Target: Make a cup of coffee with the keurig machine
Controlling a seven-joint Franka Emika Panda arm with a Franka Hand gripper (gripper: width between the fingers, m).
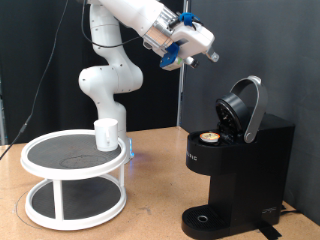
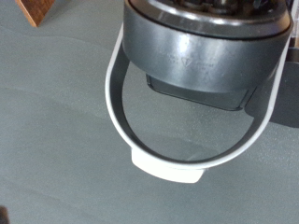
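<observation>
The black keurig machine [image 1: 240, 170] stands at the exterior view's right with its rounded lid [image 1: 243, 105] hinged up. A small tan-topped pod [image 1: 208, 137] sits in the open chamber. The white cup [image 1: 107, 133] stands on a round stand at the exterior view's left, far from the machine's drip base [image 1: 205, 217]. My gripper [image 1: 203, 54] hangs in the air above and to the left of the raised lid, with nothing seen in it. The wrist view shows the lid [image 2: 201, 47] and its pale handle loop [image 2: 168, 166] from close by; no fingers show there.
The cup's stand is a white two-tier round rack [image 1: 75, 175] with a dark top. All of it rests on a wooden table [image 1: 150, 215]. A grey pole [image 1: 181, 95] rises behind the machine. A wooden corner [image 2: 37, 9] shows at the wrist view's edge.
</observation>
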